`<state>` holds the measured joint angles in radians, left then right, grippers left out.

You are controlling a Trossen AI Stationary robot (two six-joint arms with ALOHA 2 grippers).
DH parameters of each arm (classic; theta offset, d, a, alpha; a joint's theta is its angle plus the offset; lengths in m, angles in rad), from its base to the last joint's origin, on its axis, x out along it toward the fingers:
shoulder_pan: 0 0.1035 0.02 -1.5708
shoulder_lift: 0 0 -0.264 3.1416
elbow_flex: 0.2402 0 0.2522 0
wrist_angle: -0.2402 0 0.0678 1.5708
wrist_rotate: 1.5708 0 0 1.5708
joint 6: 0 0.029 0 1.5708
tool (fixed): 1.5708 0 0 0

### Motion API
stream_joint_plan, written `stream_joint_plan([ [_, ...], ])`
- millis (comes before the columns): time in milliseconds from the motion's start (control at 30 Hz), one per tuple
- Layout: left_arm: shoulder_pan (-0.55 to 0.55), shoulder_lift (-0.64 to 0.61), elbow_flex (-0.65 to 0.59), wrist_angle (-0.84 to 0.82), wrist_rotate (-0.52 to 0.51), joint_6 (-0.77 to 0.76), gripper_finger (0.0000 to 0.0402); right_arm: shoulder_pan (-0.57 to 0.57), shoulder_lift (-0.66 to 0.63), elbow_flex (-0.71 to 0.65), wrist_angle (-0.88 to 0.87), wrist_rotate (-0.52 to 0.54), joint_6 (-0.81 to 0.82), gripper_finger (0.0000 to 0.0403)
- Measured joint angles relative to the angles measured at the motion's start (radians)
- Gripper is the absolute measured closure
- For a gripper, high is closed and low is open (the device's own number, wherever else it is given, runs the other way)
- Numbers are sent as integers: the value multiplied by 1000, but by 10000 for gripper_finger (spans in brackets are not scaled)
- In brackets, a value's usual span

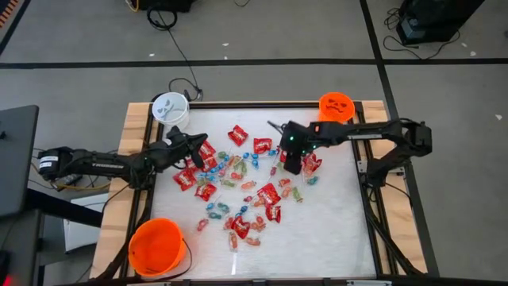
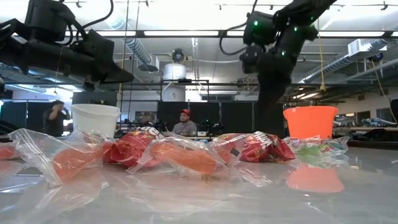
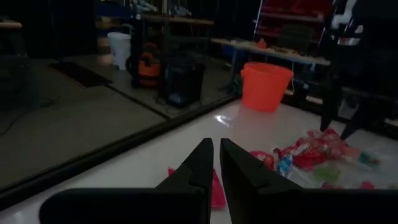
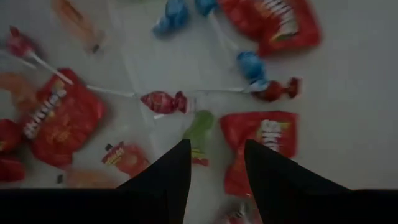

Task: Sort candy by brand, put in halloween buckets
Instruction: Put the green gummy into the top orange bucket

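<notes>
R pincer [image 4: 214, 163] hangs open, empty, over the candy pile mid-counter [image 1: 341, 230], green candy [image 4: 199, 132] lying just ahead btwn its tips, long axis along the gap; L pincer [image 3: 216, 163] closed, empty, farther off.

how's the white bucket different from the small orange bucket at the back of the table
The white round bucket sits at the table's back left corner; the small orange round bucket sits at the back right. Both show dark jack-o'-lantern marks. Both stand upright, open side up, apart from the candy.
</notes>
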<state>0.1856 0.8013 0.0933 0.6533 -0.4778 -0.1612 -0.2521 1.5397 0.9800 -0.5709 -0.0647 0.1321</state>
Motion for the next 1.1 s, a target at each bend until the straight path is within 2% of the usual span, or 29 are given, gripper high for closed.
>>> stream_joint_plan([
  [233, -1, 11, 0, 8, 0, 0, 365, 32, 102, -13, 43, 64, -22, 241],
  [500, -2, 11, 0, 13, 11, 0, 365, 43, 228, -8, 92, 27, -45, 242],
  [600, -1, 11, 0, 23, 11, 19, 365, 42, 251, -6, 92, 20, -58, 256],
  [700, -1, 11, 0, 59, 11, 46, 365, 42, 242, -7, 96, 32, -80, 294],
  [867, -1, 10, 0, 112, 11, 87, 365, 41, 172, -15, 76, 46, -113, 386],
  [1100, 40, 10, 6, 121, 39, 106, 365, -15, 35, -14, 62, 67, -114, 395],
])
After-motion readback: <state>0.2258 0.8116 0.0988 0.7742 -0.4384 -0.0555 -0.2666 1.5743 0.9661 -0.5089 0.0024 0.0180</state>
